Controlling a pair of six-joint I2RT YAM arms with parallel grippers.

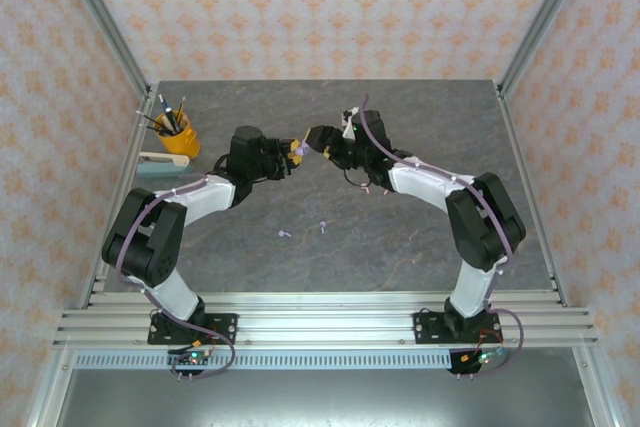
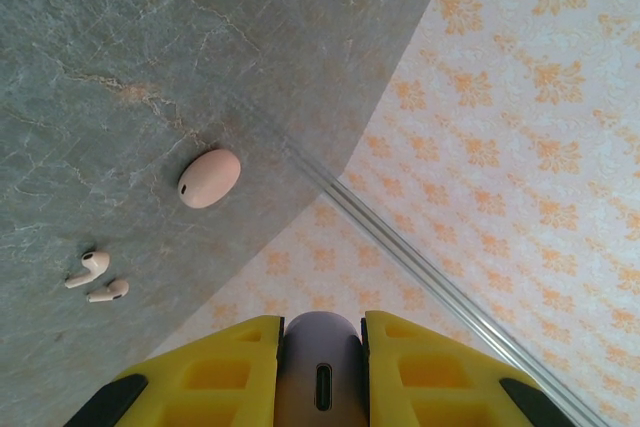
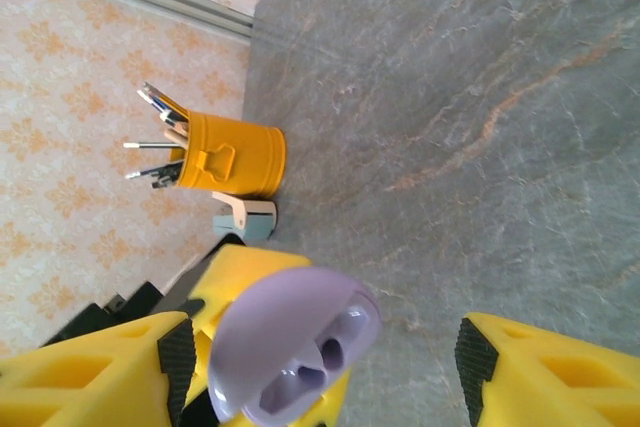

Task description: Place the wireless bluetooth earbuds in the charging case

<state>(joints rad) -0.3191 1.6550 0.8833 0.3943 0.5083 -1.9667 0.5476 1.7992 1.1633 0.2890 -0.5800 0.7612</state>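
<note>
Clamping lilac case (image 2: 320,339), left pincer (image 2: 322,379)

overhead rear view, wrist views share case (image 3: 290,322)

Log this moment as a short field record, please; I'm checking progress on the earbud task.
left gripper: shut on lilac case, lid open
right gripper: fingers open, either side of that case
lilac earbuds: two, loose on table
pink case: on table
pink earbuds: two, near pink case, not touching it
case wells: look empty
</note>
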